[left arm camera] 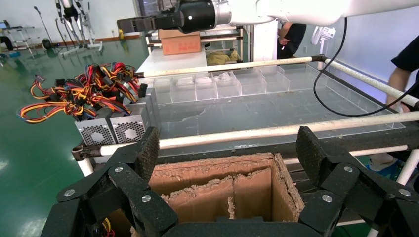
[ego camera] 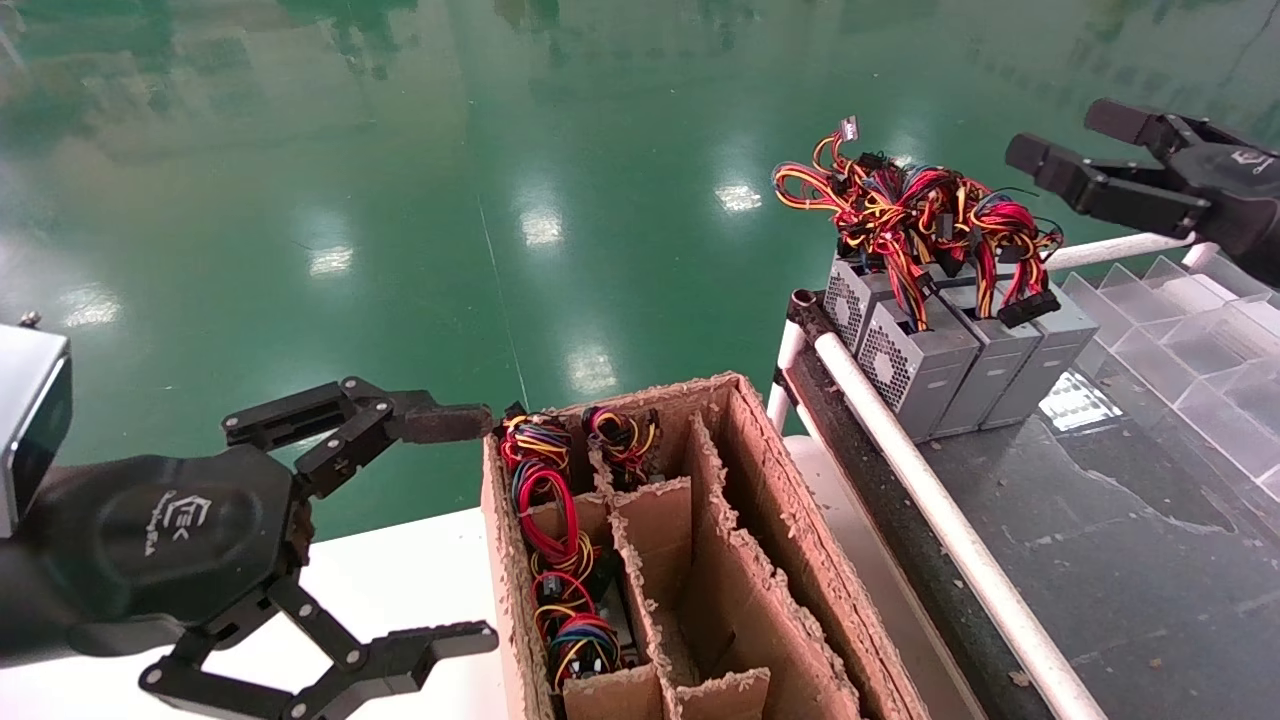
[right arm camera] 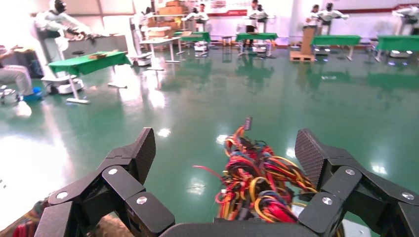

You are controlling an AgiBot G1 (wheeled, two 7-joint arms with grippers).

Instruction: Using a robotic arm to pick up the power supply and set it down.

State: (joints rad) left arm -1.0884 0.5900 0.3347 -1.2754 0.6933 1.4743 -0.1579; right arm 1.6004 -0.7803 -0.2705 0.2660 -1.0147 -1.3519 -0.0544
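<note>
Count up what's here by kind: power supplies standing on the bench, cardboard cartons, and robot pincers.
Power supplies on the bench: 4
Cardboard cartons: 1
Robot pincers, left pincer and right pincer, both open and empty: 2
Total: 7

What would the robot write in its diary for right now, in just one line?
left hand: open, beside carton | right hand: open, empty, near power supplies on table | nothing held

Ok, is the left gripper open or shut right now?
Open. The left gripper sits beside the cardboard carton, fingers spread wide with nothing between them; its wrist view shows the same gap over the carton.
</note>
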